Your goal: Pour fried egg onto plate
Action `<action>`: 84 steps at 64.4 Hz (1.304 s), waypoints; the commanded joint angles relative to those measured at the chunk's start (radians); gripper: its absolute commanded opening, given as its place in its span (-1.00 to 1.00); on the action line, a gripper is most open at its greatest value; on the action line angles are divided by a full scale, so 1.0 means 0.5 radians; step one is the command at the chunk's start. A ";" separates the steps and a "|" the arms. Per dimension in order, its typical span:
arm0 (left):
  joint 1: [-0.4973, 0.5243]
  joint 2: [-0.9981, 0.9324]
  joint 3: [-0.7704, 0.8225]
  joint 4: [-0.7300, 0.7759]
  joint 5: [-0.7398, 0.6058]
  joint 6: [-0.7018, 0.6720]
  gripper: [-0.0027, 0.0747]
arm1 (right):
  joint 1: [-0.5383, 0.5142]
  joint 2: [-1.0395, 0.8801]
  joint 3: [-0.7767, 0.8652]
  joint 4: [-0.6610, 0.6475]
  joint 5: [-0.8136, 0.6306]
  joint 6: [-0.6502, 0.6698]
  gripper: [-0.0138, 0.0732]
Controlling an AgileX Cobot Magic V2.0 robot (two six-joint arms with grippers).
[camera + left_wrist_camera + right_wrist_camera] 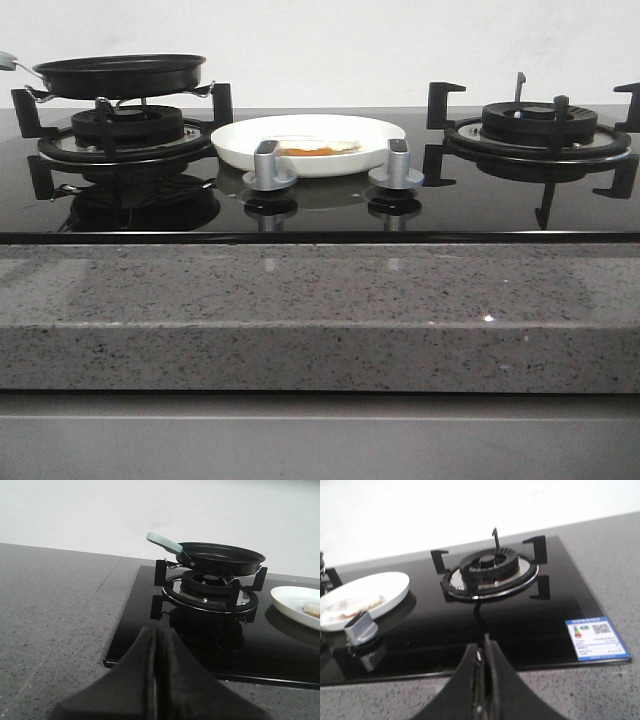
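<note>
Glass hob [480,200] fills most of what we see, black and glossy, set into a speckled grey counter [320,310]. Two burners flank it: the left burner [125,135] carries the black frying pan [120,72], sitting level with its pale handle [164,542] pointing away from the plate, and the right burner [538,125] stands bare. Between them, behind the two silver knobs [268,165], rests the plate [240,140], wide and white. On the plate lies the fried egg [318,149], flat, its orange yolk showing just past the left knob.

We judge the pour itself to be done: the egg is on the plate and the pan looks empty and back on its support. What remains seems only to keep clear, so the next move calls for little beyond holding both arms away from pan and plate.

Our left gripper [156,680] has its fingers pressed together on nothing, low over the counter's near edge, well apart from the pan. Our right gripper [485,680] is likewise closed and empty, near the front of the hob. The egg sits between the two, well apart from both.
</note>
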 commanded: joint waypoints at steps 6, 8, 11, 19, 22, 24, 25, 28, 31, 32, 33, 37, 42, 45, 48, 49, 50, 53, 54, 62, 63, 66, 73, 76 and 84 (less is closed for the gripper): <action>0.000 -0.035 0.008 -0.003 -0.168 -0.011 -0.98 | -0.011 -0.081 0.161 -0.026 -0.432 -0.019 -0.84; 0.000 -0.035 0.008 -0.003 -0.168 -0.011 -0.98 | -0.011 -0.088 0.198 -0.048 -0.458 -0.019 -0.84; 0.000 -0.035 0.008 -0.003 -0.168 -0.011 -0.98 | -0.011 -0.105 0.260 -0.099 -0.513 -0.019 -0.84; 0.000 -0.035 0.008 -0.003 -0.168 -0.011 -0.98 | -0.015 -0.139 0.258 -0.285 -0.448 -0.027 -0.84; 0.000 -0.035 0.008 -0.003 -0.168 -0.011 -0.98 | -0.015 -0.139 0.258 -0.372 -0.445 -0.029 -0.84; 0.000 -0.035 0.008 -0.003 -0.168 -0.011 -0.98 | -0.015 -0.139 0.258 -0.421 -0.445 -0.029 -0.84; 0.000 -0.035 0.008 -0.003 -0.168 -0.011 -0.98 | -0.015 -0.139 0.258 -0.434 -0.445 -0.029 -0.84; 0.000 -0.035 0.008 -0.003 -0.168 -0.011 -0.98 | -0.017 -0.139 0.258 -0.449 -0.443 -0.029 -0.84; 0.000 -0.035 0.008 -0.003 -0.168 -0.011 -0.98 | -0.030 -0.139 0.258 -0.443 -0.443 -0.029 -0.84; 0.000 -0.035 0.008 -0.003 -0.168 -0.011 -0.98 | -0.040 -0.139 0.258 -0.437 -0.443 -0.029 -0.84; 0.000 -0.035 0.008 -0.003 -0.168 -0.011 -0.98 | -0.049 -0.139 0.258 -0.433 -0.443 -0.029 -0.84; 0.000 -0.035 0.008 -0.003 -0.168 -0.011 -0.98 | -0.081 -0.139 0.258 -0.426 -0.443 -0.027 -0.84; 0.000 -0.035 0.008 -0.003 -0.168 -0.011 -0.98 | -0.090 -0.139 0.258 -0.426 -0.431 -0.027 -0.84; 0.000 -0.035 0.008 -0.003 -0.168 -0.011 -0.98 | -0.079 -0.139 0.258 -0.426 -0.427 -0.027 -0.84; 0.000 -0.035 0.008 -0.003 -0.168 -0.011 -0.98 | -0.072 -0.139 0.258 -0.426 -0.427 -0.027 -0.84; 0.000 -0.035 0.008 -0.003 -0.168 -0.011 -0.98 | -0.072 -0.139 0.258 -0.426 -0.429 -0.027 -0.84; 0.000 -0.035 0.008 -0.003 -0.168 -0.011 -0.98 | -0.072 -0.139 0.258 -0.426 -0.429 -0.027 -0.84; 0.000 -0.035 0.008 -0.003 -0.168 -0.011 -0.98 | -0.072 -0.139 0.258 -0.426 -0.429 -0.027 -0.84; 0.000 -0.035 0.008 -0.003 -0.168 -0.011 -0.98 | -0.072 -0.139 0.258 -0.426 -0.429 -0.027 -0.84; 0.000 -0.035 0.008 -0.003 -0.168 -0.011 -0.98 | -0.072 -0.139 0.258 -0.426 -0.429 -0.027 -0.84; 0.000 -0.035 0.008 -0.003 -0.168 -0.011 -0.98 | -0.072 -0.139 0.258 -0.426 -0.429 -0.027 -0.84; 0.000 -0.035 0.008 -0.003 -0.168 -0.011 -0.98 | -0.072 -0.139 0.258 -0.426 -0.429 -0.027 -0.84; 0.000 -0.035 0.008 -0.003 -0.168 -0.011 -0.98 | -0.072 -0.139 0.258 -0.424 -0.431 -0.027 -0.84; 0.000 -0.035 0.008 -0.003 -0.168 -0.011 -0.98 | -0.072 -0.139 0.258 -0.404 -0.431 -0.029 -0.84; 0.000 -0.035 0.008 -0.003 -0.168 -0.011 -0.98 | -0.072 -0.139 0.258 -0.262 -0.431 -0.106 -0.84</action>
